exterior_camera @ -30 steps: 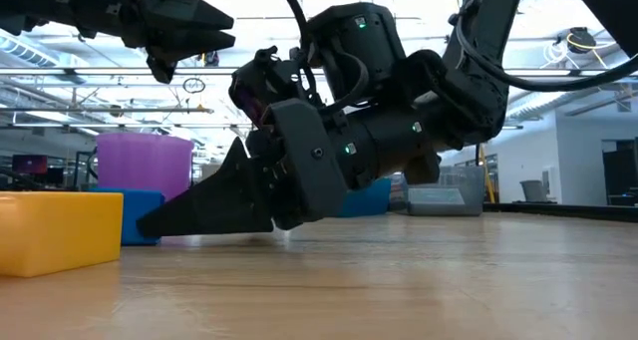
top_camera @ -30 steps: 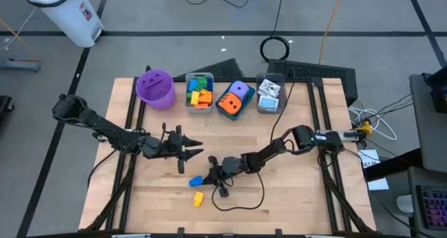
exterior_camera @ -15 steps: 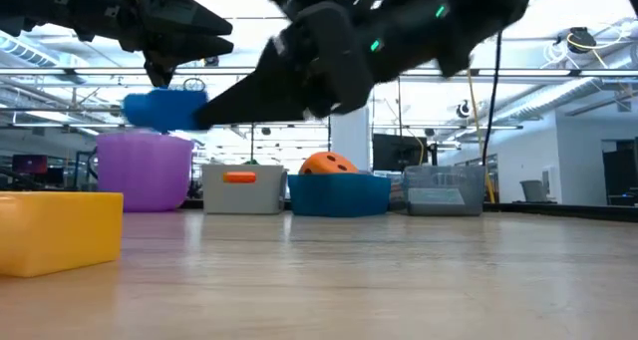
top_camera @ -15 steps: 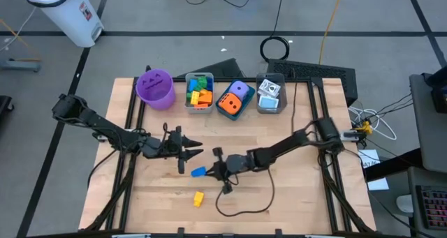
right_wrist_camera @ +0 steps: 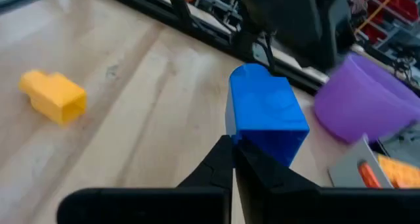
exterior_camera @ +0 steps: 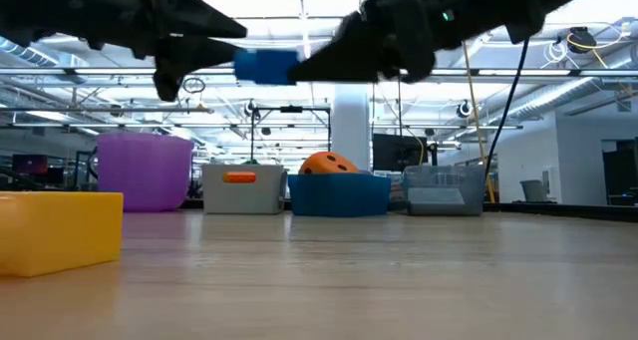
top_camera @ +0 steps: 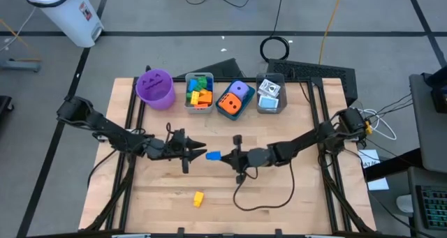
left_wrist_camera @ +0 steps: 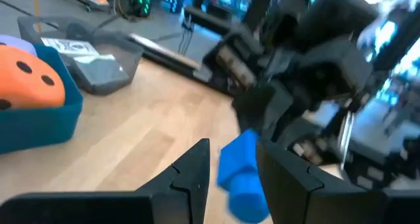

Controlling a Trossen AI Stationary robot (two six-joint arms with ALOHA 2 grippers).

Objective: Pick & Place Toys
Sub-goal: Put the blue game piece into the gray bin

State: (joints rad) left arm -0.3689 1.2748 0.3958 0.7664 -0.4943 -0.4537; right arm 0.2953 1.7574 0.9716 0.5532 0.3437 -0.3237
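A blue brick (top_camera: 213,155) hangs in the air over the table's middle, with my right gripper (top_camera: 223,156) shut on it. My left gripper (top_camera: 201,154) is open and level, and points at the brick from the table's left. In the left wrist view the brick (left_wrist_camera: 239,175) shows in the gap ahead of its fingertips. A yellow brick (top_camera: 198,198) lies on its side on the table nearer the front edge. More toys fill the bins along the far edge. My right gripper pinches the blue brick's near lower edge (right_wrist_camera: 248,144) between its two fingers, at their free ends. The fingers come level from the table's right. The brick sticks out ahead of them, lifted clear of the table. My left gripper: whether it touches the brick, I cannot tell.
Along the far edge stand a purple cup (top_camera: 155,88), a grey bin (top_camera: 189,105) of bricks, a blue bin (top_camera: 222,113) with dotted dice and a clear bin (top_camera: 260,107) with printed cubes. A black cable (top_camera: 265,196) hangs in a loop from the right arm.
My right gripper has risen from the table with the blue brick and carried it toward the far edge and a little to the right, up to my left gripper's fingertips. Its wrist has rolled and tipped up to level. The brick is now lifted clear.
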